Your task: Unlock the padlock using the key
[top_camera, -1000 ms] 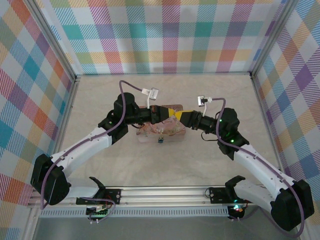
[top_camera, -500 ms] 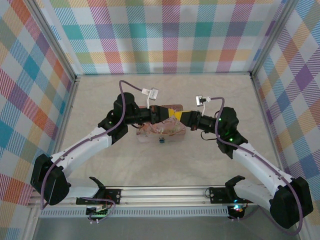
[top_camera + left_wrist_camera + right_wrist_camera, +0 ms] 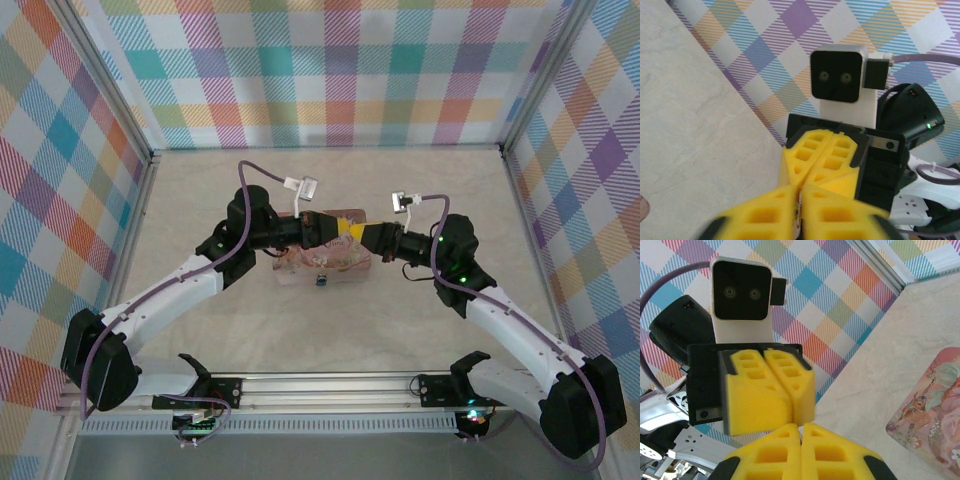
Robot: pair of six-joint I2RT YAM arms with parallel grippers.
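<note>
My left gripper [image 3: 346,229] and right gripper [image 3: 360,233] meet tip to tip in the air above the pink illustrated tin [image 3: 325,262]. In the left wrist view the left gripper [image 3: 801,192] has its yellow fingers drawn together on a thin metal sliver, the key [image 3: 799,212], in the narrow slit between them. The right gripper [image 3: 801,430] is shut, its tips against the left one's, with a pale sliver at its seam. The padlock [image 3: 321,281], a tiny dark thing, lies at the tin's near edge, below both grippers.
The tin [image 3: 935,405] lies mid-table on the pale marbled tabletop [image 3: 420,190]. Plaid walls [image 3: 330,70] close the back and both sides. A metal rail [image 3: 320,385] carrying the arm bases runs along the near edge.
The right gripper has stayed at the left gripper's tips and shut there. The left arm has stayed where it was. The tin and padlock have not moved.
</note>
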